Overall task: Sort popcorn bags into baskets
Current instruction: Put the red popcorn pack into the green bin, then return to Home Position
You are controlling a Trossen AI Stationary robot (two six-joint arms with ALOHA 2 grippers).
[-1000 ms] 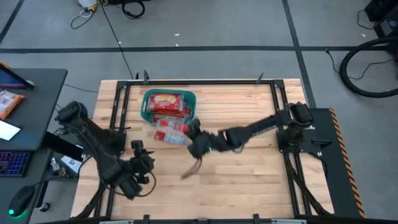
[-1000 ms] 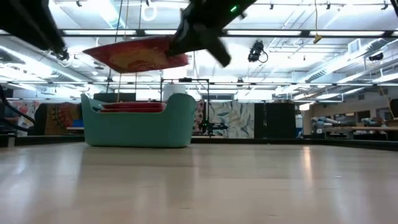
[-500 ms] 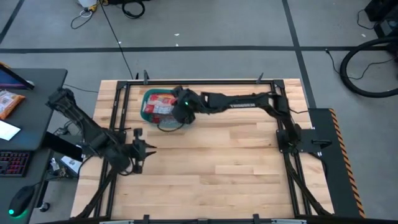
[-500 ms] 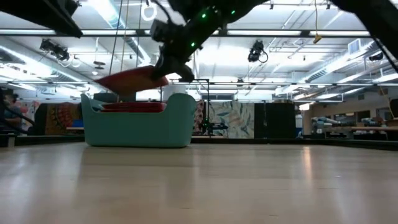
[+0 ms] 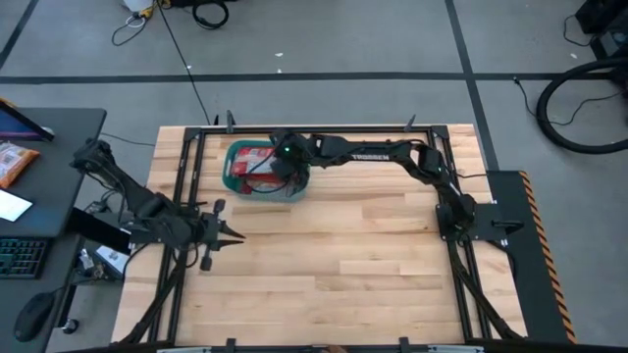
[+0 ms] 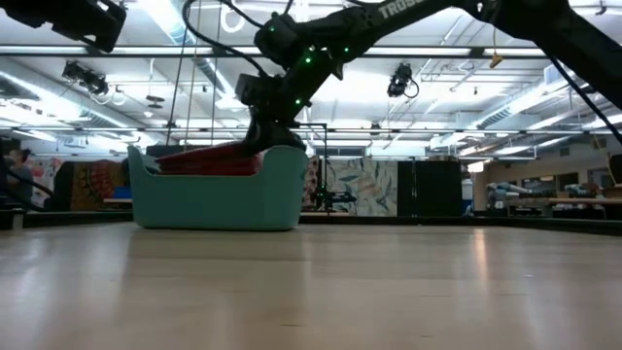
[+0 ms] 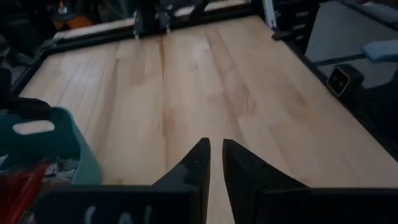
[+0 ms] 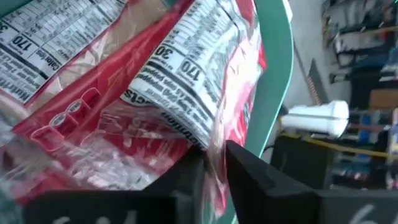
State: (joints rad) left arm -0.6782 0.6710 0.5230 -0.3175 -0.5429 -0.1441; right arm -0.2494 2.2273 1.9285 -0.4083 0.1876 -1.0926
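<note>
Popcorn bags [image 5: 257, 163] lie piled in the teal basket [image 5: 294, 190] at the bench's [image 5: 392, 255] eleven o'clock; none remain outside. Your right gripper [image 8: 214, 163] pinches one bag's edge over the pile. Left gripper [image 7: 214, 155], nearly closed, waits empty at eight o'clock.

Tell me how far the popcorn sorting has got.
Nearly done: red bags are piled in the teal basket. The right pincer is over it, its tips around a bag's edge. The left pincer waits over bare table; no bags lie outside.
</note>
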